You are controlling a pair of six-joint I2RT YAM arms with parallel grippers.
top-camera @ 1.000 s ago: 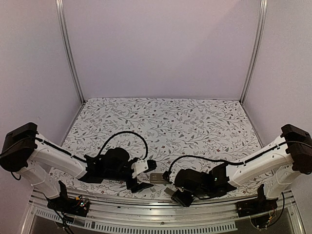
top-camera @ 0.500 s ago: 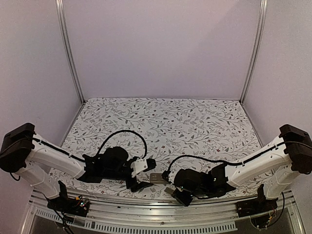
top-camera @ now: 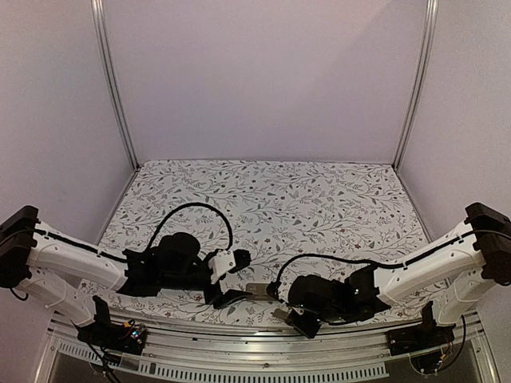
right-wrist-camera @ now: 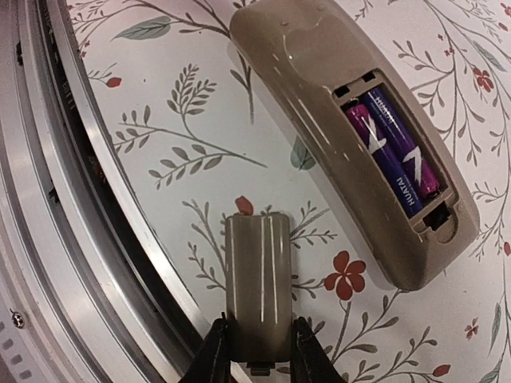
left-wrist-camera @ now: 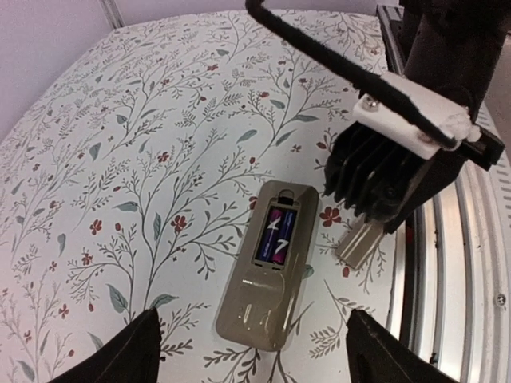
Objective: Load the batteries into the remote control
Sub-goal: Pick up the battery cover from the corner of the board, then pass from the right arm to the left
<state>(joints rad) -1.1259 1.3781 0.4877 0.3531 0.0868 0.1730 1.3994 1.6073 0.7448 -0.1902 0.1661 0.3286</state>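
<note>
Both batteries lie side by side in the recess of the remote control, which rests back-up near the desk's near edge. Loading looks done. Only the cover panel is off, just beside it, its end clamped in the right gripper. The left gripper hangs spread wide above the remote.

We count: one remote control, back up, two batteries seated inside; one cover panel, pinched by the right gripper.
</note>
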